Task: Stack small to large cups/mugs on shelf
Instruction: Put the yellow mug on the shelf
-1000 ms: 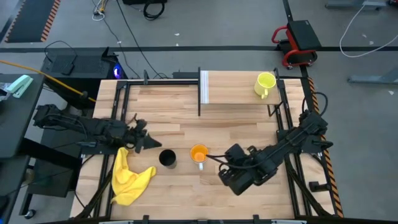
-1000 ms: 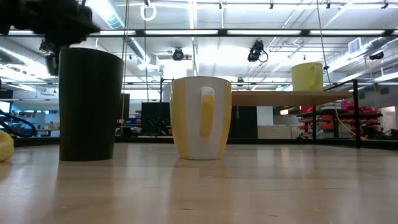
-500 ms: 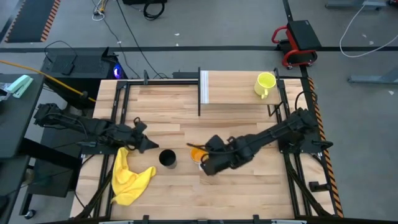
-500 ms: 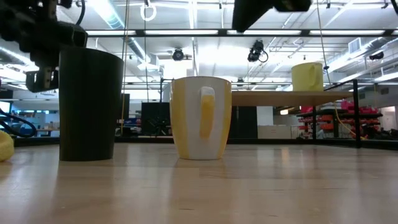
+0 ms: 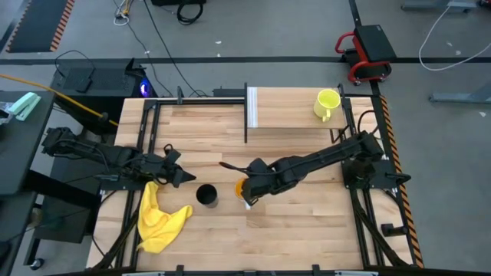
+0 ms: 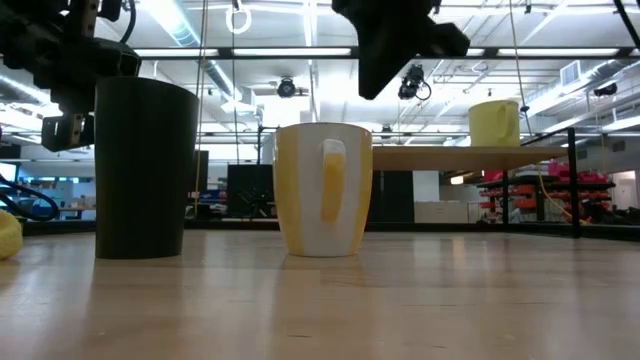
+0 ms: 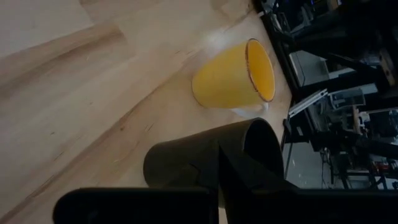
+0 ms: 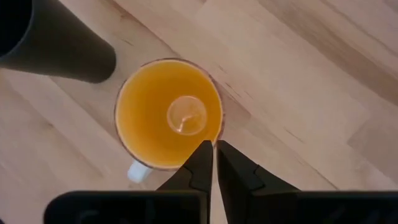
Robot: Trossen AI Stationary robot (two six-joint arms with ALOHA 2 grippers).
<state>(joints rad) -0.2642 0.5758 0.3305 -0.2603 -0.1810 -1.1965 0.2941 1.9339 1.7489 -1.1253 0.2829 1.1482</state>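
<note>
The orange mug stands on the surface beside the black cup. The right tool hovers over its rim, fingers nearly together, holding nothing. The yellow-green mug is on the shelf. The left tool waits closed near the black cup.

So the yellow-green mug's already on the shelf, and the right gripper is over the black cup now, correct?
Not quite. The yellow-green mug is on the shelf, but the right gripper hangs over the orange mug, not the black cup. The right wrist view shows it.
</note>
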